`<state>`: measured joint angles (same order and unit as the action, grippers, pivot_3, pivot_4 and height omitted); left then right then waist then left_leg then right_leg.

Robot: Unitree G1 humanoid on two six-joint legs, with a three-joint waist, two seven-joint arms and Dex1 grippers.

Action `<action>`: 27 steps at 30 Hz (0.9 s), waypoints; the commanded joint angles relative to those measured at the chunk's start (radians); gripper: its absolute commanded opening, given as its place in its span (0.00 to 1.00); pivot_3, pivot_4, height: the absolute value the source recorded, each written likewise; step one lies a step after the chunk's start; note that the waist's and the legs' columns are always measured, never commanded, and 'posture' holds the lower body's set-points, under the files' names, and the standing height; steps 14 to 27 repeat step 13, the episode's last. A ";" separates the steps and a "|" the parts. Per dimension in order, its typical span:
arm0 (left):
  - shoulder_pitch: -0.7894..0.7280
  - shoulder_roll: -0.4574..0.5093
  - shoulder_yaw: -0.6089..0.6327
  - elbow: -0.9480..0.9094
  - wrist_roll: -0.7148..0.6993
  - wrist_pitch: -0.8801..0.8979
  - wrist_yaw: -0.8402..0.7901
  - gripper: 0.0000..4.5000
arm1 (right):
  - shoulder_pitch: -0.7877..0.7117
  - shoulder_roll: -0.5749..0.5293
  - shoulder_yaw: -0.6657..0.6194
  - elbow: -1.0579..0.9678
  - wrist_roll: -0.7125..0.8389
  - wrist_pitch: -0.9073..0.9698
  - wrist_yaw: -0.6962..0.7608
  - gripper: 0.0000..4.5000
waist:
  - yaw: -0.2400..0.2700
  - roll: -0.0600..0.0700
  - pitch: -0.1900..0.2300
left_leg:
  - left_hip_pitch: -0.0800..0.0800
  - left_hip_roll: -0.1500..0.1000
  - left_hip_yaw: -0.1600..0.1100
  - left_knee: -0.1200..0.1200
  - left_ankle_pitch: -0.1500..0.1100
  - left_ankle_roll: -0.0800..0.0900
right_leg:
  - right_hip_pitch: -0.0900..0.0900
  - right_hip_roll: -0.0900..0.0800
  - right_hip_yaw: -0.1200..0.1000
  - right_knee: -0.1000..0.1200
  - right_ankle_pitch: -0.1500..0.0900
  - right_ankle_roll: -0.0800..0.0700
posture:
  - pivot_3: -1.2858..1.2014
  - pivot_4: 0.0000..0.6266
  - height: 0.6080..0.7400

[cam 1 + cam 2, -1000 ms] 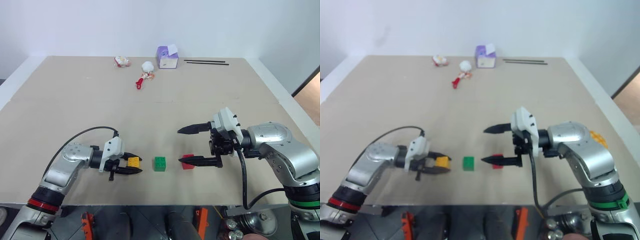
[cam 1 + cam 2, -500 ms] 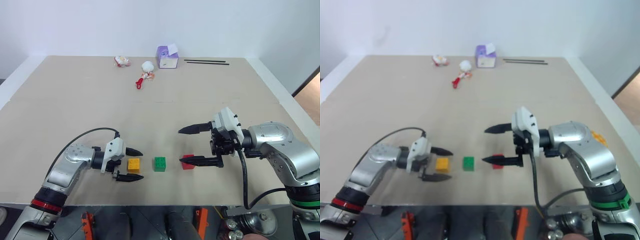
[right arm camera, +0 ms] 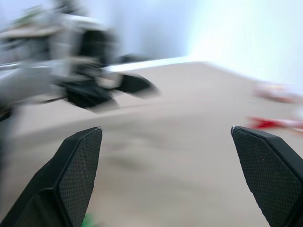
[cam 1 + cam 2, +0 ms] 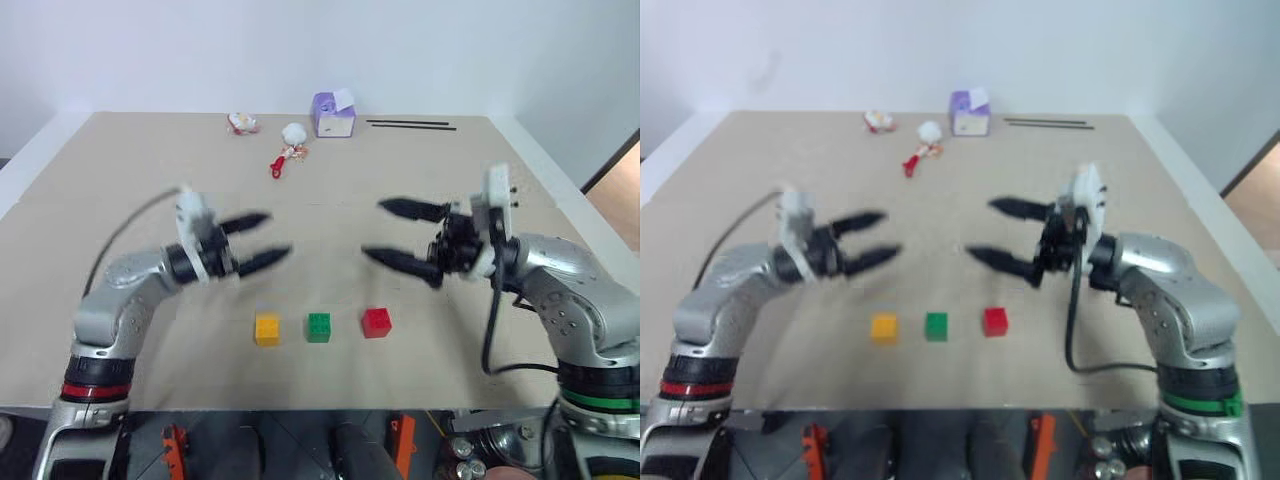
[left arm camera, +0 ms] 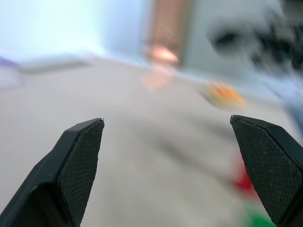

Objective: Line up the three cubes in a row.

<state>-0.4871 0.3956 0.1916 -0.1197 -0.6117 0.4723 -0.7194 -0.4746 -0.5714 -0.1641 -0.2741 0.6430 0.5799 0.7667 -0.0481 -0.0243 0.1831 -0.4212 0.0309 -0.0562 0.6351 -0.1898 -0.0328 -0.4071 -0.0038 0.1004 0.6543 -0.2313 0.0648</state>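
Our cubes, yellow [image 4: 267,329], green [image 4: 319,327] and red [image 4: 377,322], sit in a row near the table's [image 4: 120,180] front edge. Left gripper [image 4: 252,242] and right gripper [image 4: 402,236] hang spread and empty above; a careless descent could knock the row crooked.

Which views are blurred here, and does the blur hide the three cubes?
Left eye view: both arms smear, yet the yellow cube, green cube and red cube stay sharp. Left wrist view: background streaked, tool fingers crisp. Right wrist view: likewise.
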 commanded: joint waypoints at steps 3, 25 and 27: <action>0.085 -0.146 0.017 0.001 0.216 -0.159 0.361 0.98 | 0.096 0.191 -0.042 0.071 -0.155 -0.125 -0.325 1.00 | 0.003 -0.001 -0.001 | -0.001 -0.001 0.000 -0.001 0.000 0.000 | 0.000 0.000 0.001 0.000 -0.001 0.000 | 0.52 0.24 1.00; 0.138 -0.214 0.019 0.184 0.411 -0.343 0.575 0.98 | 0.206 0.401 -0.050 0.155 -0.380 -0.387 -0.633 1.00 | 0.002 -0.001 -0.001 | -0.001 -0.002 0.000 -0.002 0.003 -0.003 | -0.001 -0.001 0.002 0.000 0.002 0.001 | 0.52 0.24 1.00; 0.138 -0.214 0.019 0.184 0.411 -0.343 0.575 0.98 | 0.206 0.401 -0.050 0.155 -0.380 -0.387 -0.633 1.00 | 0.002 -0.001 -0.001 | -0.001 -0.002 0.000 -0.002 0.003 -0.003 | -0.001 -0.001 0.002 0.000 0.002 0.001 | 0.52 0.24 1.00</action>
